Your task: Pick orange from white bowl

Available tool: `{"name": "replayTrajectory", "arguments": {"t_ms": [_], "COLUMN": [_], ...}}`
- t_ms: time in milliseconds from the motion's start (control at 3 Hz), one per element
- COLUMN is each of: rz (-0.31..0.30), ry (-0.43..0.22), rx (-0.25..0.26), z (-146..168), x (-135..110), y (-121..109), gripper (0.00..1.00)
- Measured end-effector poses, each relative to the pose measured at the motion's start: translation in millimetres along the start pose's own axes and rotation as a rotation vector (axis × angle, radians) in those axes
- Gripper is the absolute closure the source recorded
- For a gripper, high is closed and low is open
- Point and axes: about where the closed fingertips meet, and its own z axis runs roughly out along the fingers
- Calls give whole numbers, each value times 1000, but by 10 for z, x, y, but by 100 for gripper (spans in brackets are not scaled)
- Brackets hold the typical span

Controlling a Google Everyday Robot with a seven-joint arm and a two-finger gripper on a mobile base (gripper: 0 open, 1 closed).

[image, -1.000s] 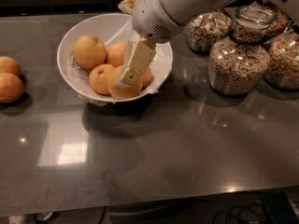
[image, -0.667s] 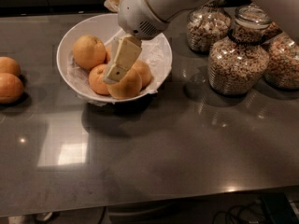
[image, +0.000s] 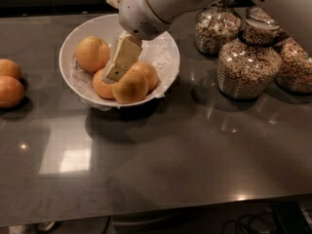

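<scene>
- The white bowl (image: 67, 72) sits on the far left part of the dark table (image: 195, 160), lined with crinkled white plastic.
- The orange (image: 92, 53) lies in the bowl's far left part, the biggest and palest of the five fruits there.
- The gripper (image: 115, 73) reaches down into the middle of the bowl from the white arm (image: 161, 4), slanting toward the near left.
- Its tip is just right of the orange, at the gap between a deeper-orange fruit (image: 100, 87) and a yellowish fruit (image: 130, 87).
- I cannot tell how wide the gripper stands, but it grasps nothing.
- A fourth fruit (image: 148, 74) lies right of the tip.
- Two more oranges (image: 9, 82) rest on the table, well left of the bowl.
- Glass jars (image: 248, 65) of cereal stand at the far right.
</scene>
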Motion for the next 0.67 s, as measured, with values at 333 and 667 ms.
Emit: {"name": "replayTrajectory", "arguments": {"t_ms": [333,667], "rz": [3,28], "ry": [18,24], "rx": [47,57], "z": [129,308], "x": [-30,4], "y": [-207,-394], "gripper": [0,0]}}
